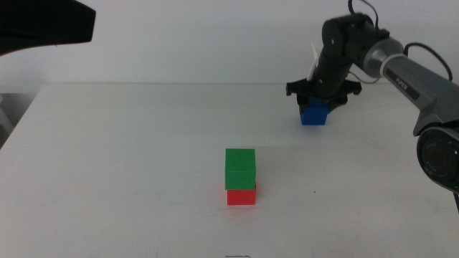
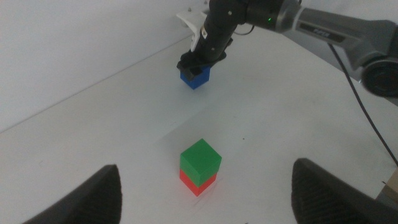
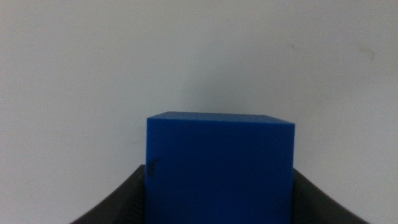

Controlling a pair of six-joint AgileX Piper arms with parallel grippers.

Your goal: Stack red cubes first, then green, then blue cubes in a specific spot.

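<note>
**Gripping the blue cube for the top of the stack**

Reaching in from the right side, the right gripper (image 1: 316, 99) is seen low over the desk (image 1: 129, 158), toward its far right part. Its two dark jaws are set against opposite sides of the blue cube (image 1: 314, 115), which fills the gap between them in the right wrist view; the jaws appear clamped on it. Whether the cube is resting on the desk or raised just off it cannot be told.

Nearer the front edge, around the middle of the desk, a green cube (image 1: 240, 169) is seen sitting squarely on a red cube (image 1: 242, 196). This short tower stands well apart from the blue cube, on plain white surface with no marking.

The left gripper (image 2: 205, 186) is held back above the desk, looking down on the tower, with its jaws wide apart and nothing between them.

Red and green are judged to be already placed, so the last of the three steps is in hand: the blue cube is being collected. For the next move, the cube would need to be lifted clear, carried toward the front and centre, lined up over the green cube and lowered flat. Care would be called for, since a sideways nudge could topple the tower.
</note>
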